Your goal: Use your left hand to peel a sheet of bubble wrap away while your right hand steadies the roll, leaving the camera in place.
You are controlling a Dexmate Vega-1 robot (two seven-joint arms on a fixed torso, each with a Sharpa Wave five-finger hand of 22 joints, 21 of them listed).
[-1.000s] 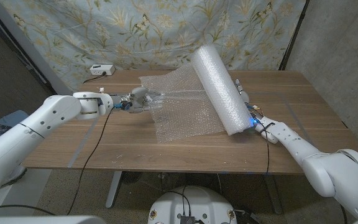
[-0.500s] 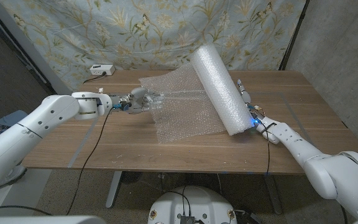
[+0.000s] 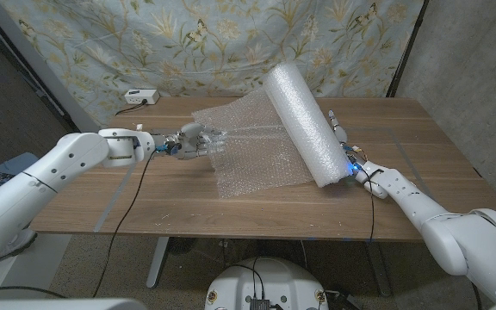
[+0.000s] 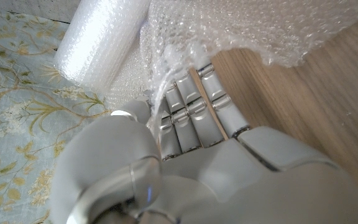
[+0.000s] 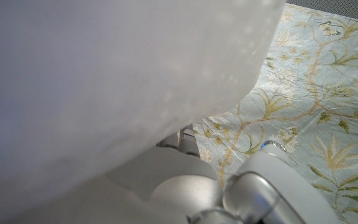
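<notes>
Item: clear, soft, featherlight bubble-wrap sheet; my left hand is pinching its edge. Beside it, my right hand is pressing the white roll, grip seemingly open.

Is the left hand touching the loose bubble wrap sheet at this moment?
Touching. In the left wrist view the left hand has the edge of the bubble wrap sheet pinched between thumb and fingers; the head view agrees.
</notes>
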